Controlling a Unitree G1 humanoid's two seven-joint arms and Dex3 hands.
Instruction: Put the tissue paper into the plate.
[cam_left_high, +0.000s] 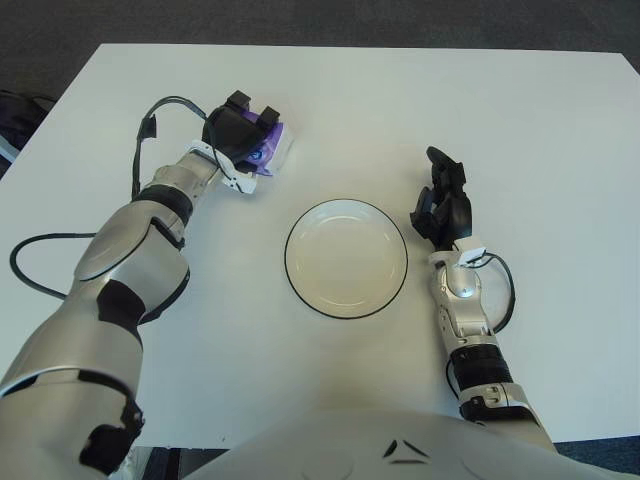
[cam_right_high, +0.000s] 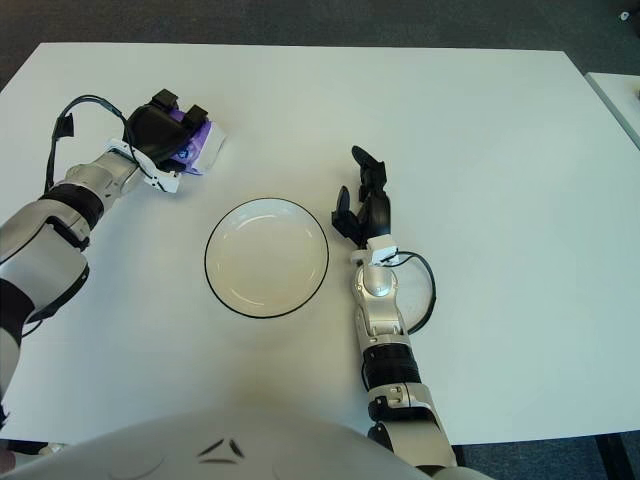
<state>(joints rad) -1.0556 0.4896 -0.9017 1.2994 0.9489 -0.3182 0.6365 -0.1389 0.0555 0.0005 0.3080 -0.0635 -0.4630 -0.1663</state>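
A: Where's the tissue paper (cam_left_high: 268, 146) sitting?
B: Far-left of the table (cam_left_high: 400, 90), well inside its edges; the left hand (cam_left_high: 236, 132) is clasping it.
A: Counts?
B: One pack, one plate (cam_left_high: 346, 258) mid-table. The right hand (cam_left_high: 443, 205) is idling right of it, fingers loose.

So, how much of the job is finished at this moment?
Done: the left hand has reached the tissue paper and covers it, far left of the plate. In hand: closing the grasp; a firm hold is unclear. Left: lifting and placing it in the plate, which holds nothing. The right hand shows beside the plate's right.
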